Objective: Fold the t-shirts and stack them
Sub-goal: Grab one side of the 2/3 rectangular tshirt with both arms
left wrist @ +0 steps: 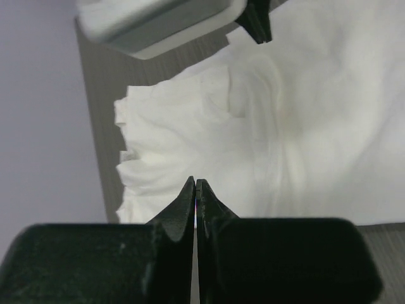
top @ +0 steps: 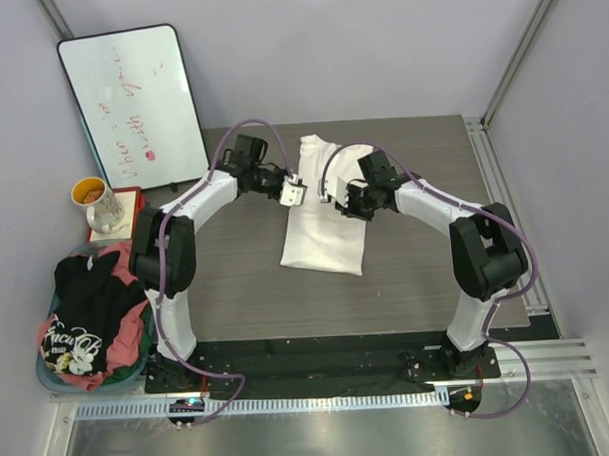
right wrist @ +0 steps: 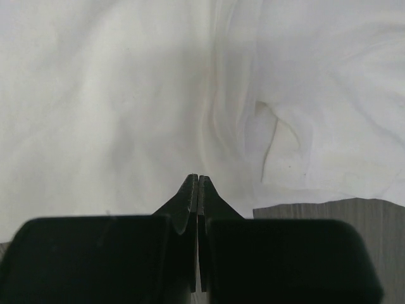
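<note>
1. While the white t-shirt (top: 323, 227) lies folded in a long strip well right of the laundry basket (top: 41, 365), you're mid-fold
2. Left gripper (top: 295, 191) and right gripper (top: 335, 198) hover over it, jaws pressed together, seemingly empty
3. Next probably: spread both, pinch one end, fold crosswise

Near worktop (top: 387, 295): lying bare between the white shirt (top: 323, 237) and the arm bases (top: 174, 358), giving open passage.
Right side: running bare from the shirt out to the rail (top: 482, 157).
Centre: left hand (top: 295, 191) and right hand (top: 336, 199), fingers pressed together, are crowding each other over the shirt.
Left edge: whiteboard (top: 130, 104), mug (top: 102, 203) and basket (top: 41, 369) are standing in the way.
</note>
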Action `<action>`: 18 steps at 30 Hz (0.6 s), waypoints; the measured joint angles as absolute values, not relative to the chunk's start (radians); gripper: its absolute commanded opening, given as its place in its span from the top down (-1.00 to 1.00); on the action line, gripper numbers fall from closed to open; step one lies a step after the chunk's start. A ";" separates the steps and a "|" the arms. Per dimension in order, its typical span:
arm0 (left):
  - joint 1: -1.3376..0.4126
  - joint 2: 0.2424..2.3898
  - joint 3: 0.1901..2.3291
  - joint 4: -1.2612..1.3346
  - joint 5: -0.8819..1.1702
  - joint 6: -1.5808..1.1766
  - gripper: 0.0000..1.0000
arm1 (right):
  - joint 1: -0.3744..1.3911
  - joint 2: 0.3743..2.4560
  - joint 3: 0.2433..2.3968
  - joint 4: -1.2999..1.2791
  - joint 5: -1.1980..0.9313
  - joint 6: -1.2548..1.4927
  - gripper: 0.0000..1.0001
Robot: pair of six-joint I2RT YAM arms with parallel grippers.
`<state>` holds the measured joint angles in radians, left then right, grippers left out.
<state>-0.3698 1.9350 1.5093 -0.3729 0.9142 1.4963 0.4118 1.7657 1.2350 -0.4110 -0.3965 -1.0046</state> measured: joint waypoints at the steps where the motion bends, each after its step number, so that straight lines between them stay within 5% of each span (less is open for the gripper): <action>1: -0.370 1.951 1.514 -0.401 0.918 1.503 0.99 | 0.406 1.781 1.242 -0.417 -0.403 -0.997 0.98; 18: -0.365 2.127 1.592 -0.667 0.871 1.625 0.99 | 0.358 1.932 1.343 -0.368 -0.387 -0.970 0.98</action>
